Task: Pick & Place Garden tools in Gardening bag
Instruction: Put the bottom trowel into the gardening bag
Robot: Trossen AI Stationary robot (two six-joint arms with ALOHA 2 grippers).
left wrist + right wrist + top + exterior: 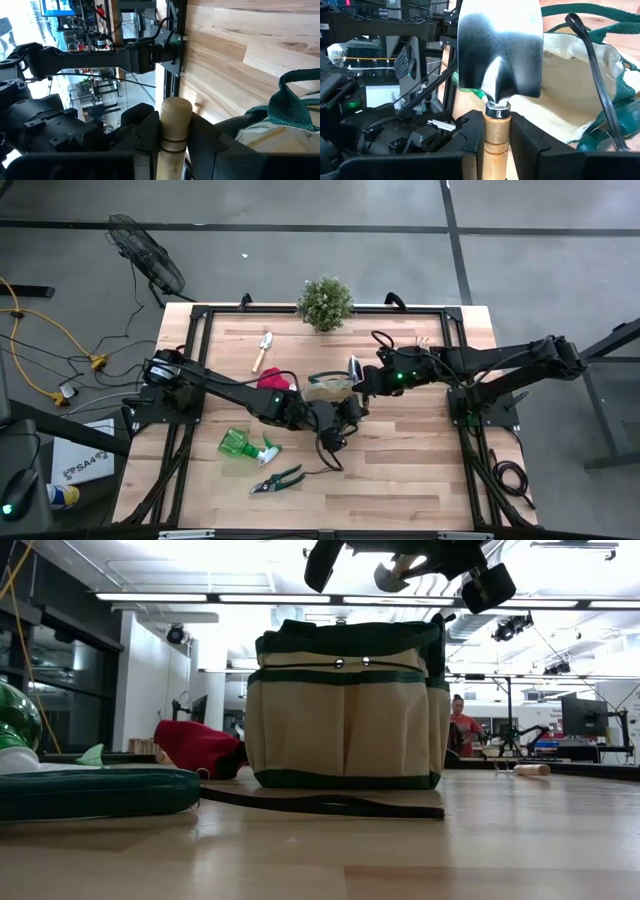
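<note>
The tan gardening bag (pixel 325 388) with dark green trim stands upright on its base mid-table (pixel 345 710). My right gripper (pixel 368 377) is at the bag's right rim, shut on a trowel whose shiny blade (pixel 500 50) points toward the bag's open mouth (pixel 580 75). My left gripper (pixel 345 412) is on the bag's near side, shut on the same trowel (pixel 176 112). A red glove (pixel 272 380), another trowel (pixel 263 350), a green spray bottle (pixel 240 445) and green-handled pruners (pixel 278 478) lie on the table. My left gripper pinches the trowel's wooden handle (pixel 175 134) between its two fingers, close to the rounded free end, which sticks out past the fingertips. The fingers lie along the handle. The rest of the trowel is at my right gripper. My right gripper pinches the trowel's wooden handle (pixel 497 131) between its two fingers, just behind the metal collar. The fingers lie along the handle, and the blade sticks out ahead of them. The trowel is lifted clear, beside the bag's rim.
A potted plant (pixel 325 302) stands at the table's far edge. A small wooden-handled tool (pixel 420 342) lies at the far right. A dark strap or cord (pixel 320 803) lies in front of the bag. There is bare wood at the near right (pixel 420 470).
</note>
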